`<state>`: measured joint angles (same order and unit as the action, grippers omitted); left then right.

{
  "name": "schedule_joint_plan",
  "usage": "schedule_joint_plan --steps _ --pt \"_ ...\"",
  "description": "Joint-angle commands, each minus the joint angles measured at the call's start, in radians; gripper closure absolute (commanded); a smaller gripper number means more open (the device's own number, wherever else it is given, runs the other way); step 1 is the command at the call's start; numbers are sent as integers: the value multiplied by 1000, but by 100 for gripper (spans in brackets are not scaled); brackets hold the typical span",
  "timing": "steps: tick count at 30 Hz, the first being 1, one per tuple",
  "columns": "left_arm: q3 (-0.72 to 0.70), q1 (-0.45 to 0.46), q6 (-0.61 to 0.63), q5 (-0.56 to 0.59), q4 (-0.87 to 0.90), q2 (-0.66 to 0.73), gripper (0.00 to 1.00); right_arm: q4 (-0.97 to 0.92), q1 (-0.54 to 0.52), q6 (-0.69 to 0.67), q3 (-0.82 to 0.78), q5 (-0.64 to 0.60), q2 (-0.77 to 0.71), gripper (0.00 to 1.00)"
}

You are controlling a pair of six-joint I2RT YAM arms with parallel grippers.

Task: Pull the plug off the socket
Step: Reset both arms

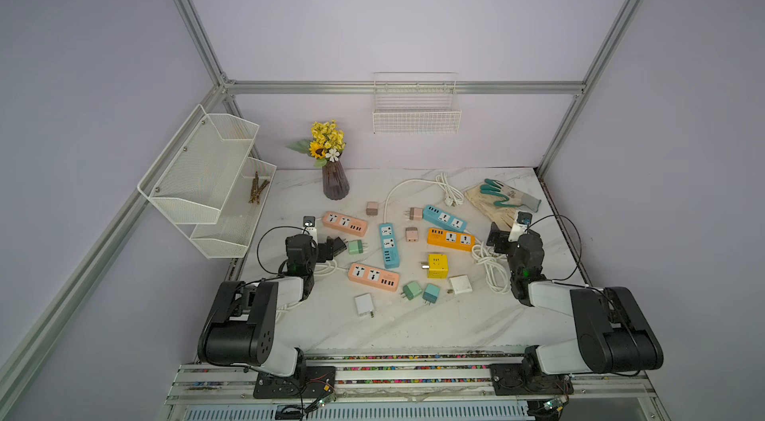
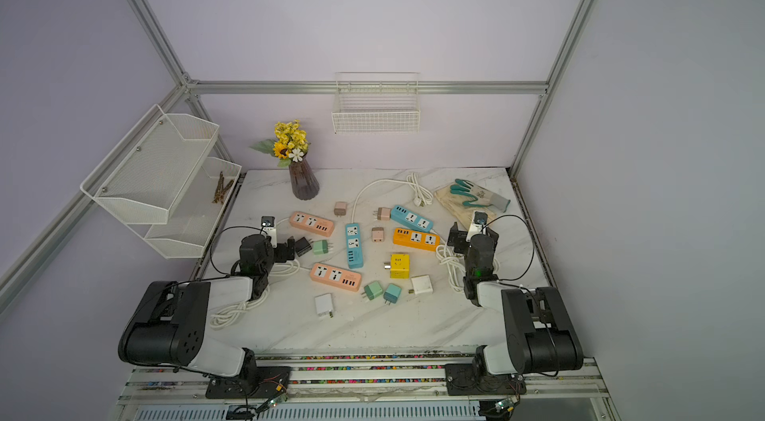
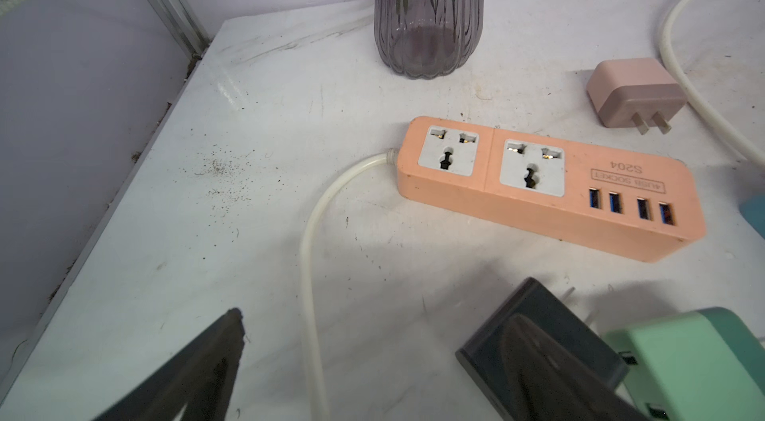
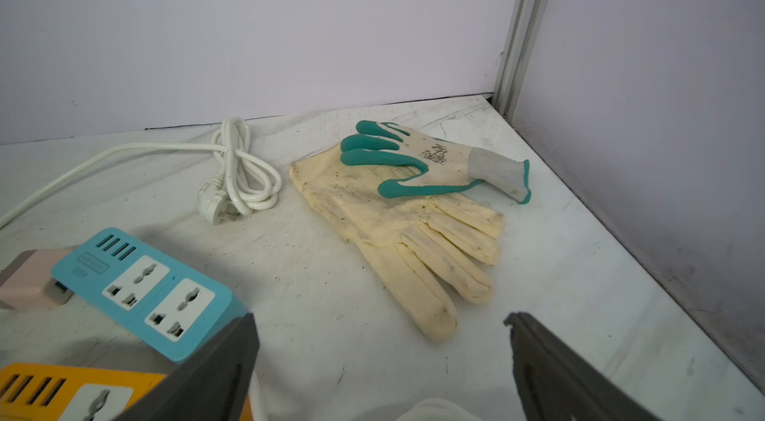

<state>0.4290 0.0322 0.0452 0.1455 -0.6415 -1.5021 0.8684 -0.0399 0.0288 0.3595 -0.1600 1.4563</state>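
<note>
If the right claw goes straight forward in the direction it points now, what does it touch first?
Most likely the cream glove, which lies straight ahead of the open right claw. Nothing shows between them, though the depth is hard to judge.

In both top views, five power strips [image 1: 388, 245] are counted at frame centre: two salmon, two blue, one orange. One yellow cube socket [image 1: 437, 266] is counted. Nine plug adapters [image 1: 411, 290] are counted: three pink, two white, two green, one teal, one black. Two gloves [image 1: 511, 196] are counted at the right, with one vase [image 1: 335, 185], one wire basket [image 1: 416, 123] and one two-tier mesh shelf [image 1: 198, 174].
</note>
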Motion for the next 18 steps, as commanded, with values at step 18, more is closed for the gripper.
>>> schedule_joint_plan --steps 18 --pt "-52 -5 -45 118 -300 -64 0 300 3 5 -66 79 118 1"
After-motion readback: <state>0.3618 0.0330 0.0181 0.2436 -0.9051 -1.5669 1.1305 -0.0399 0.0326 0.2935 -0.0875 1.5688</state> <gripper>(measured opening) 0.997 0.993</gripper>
